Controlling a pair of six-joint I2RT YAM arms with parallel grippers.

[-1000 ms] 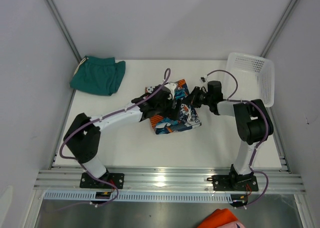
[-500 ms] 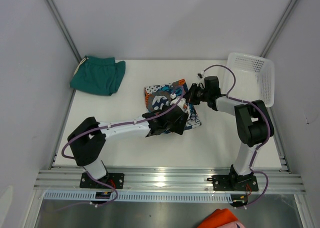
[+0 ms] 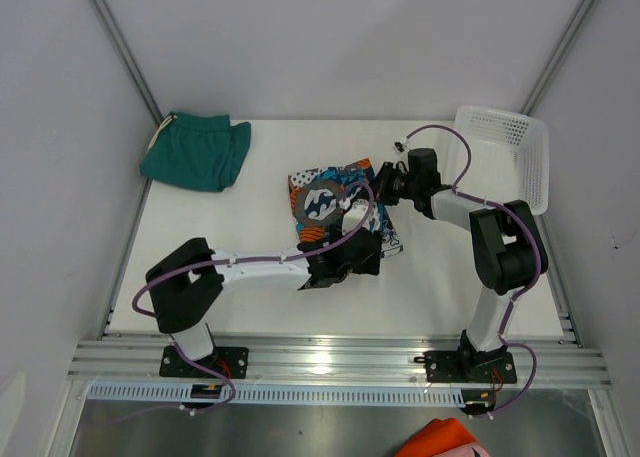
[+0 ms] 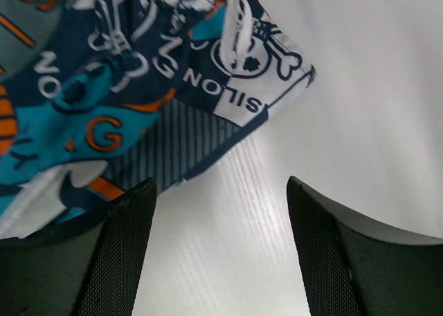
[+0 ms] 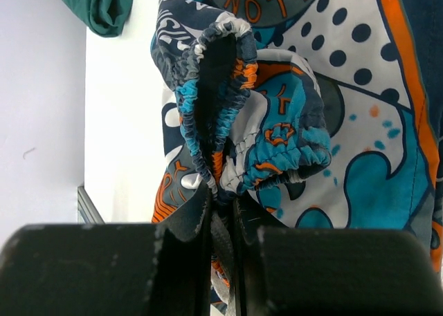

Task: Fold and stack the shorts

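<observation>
The printed shorts (image 3: 335,205) lie bunched mid-table, orange, blue, white and navy. My right gripper (image 3: 386,187) is shut on their gathered elastic waistband (image 5: 223,191) at the right edge. At the shorts' near corner sits my left gripper (image 3: 362,245), open. In the left wrist view, only bare table (image 4: 228,212) shows between its fingers (image 4: 121,254), and a printed hem (image 4: 173,88) lies just ahead, up and to the left. The teal-green shorts (image 3: 195,152) lie folded at the far left corner, also seen in the right wrist view (image 5: 97,8).
A white mesh basket (image 3: 505,157) stands at the far right edge of the table. A plain orange cloth (image 3: 440,439) lies off the table, below its front rail. Grey walls close in left and right.
My left arm has pulled back toward the near side, off the printed shorts, and its jaws have narrowed somewhat. The shorts now lie flatter. My right gripper shifted slightly farther, still holding.
</observation>
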